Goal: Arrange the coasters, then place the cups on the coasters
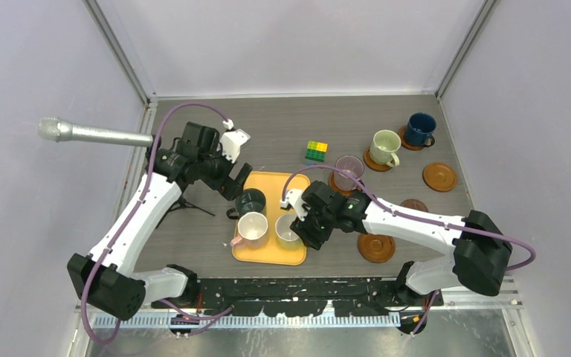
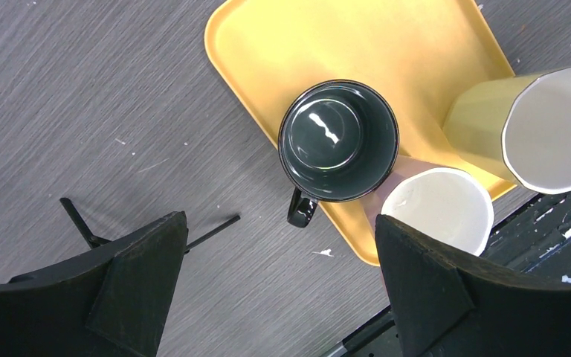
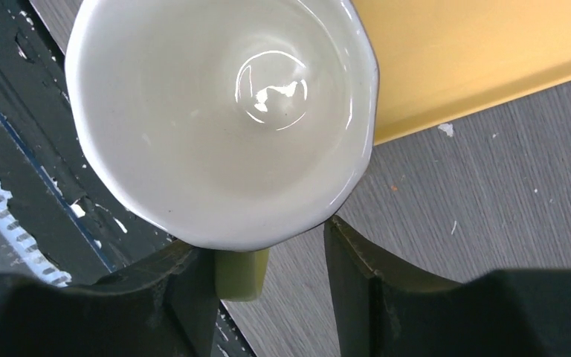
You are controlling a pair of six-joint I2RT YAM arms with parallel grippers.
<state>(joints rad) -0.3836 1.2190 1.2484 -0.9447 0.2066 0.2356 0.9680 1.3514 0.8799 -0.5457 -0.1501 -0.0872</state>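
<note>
On the yellow tray (image 1: pixel 266 252) stand three cups: a dark green one (image 1: pixel 250 201), a pink-cream one (image 1: pixel 252 227) and a pale yellow one (image 1: pixel 288 230). My right gripper (image 3: pixel 268 249) is at the pale yellow cup (image 3: pixel 223 111). Its handle (image 3: pixel 242 274) lies against one finger, a gap shows to the other, and it is closing. My left gripper (image 2: pixel 280 227) hangs wide open above the dark green cup (image 2: pixel 338 141). Mauve (image 1: pixel 348 171), light green (image 1: pixel 384 146) and navy (image 1: pixel 420 128) cups sit on coasters. Bare coasters lie at the far right (image 1: pixel 439 176) and near right (image 1: pixel 376 247).
A darker coaster (image 1: pixel 415 204) peeks out behind the right arm. A multicoloured cube (image 1: pixel 315 151) lies behind the tray. A silver microphone (image 1: pixel 93 134) juts in from the left, with thin black stand legs (image 1: pixel 193 205) on the table. A black rail (image 1: pixel 305 286) borders the near edge.
</note>
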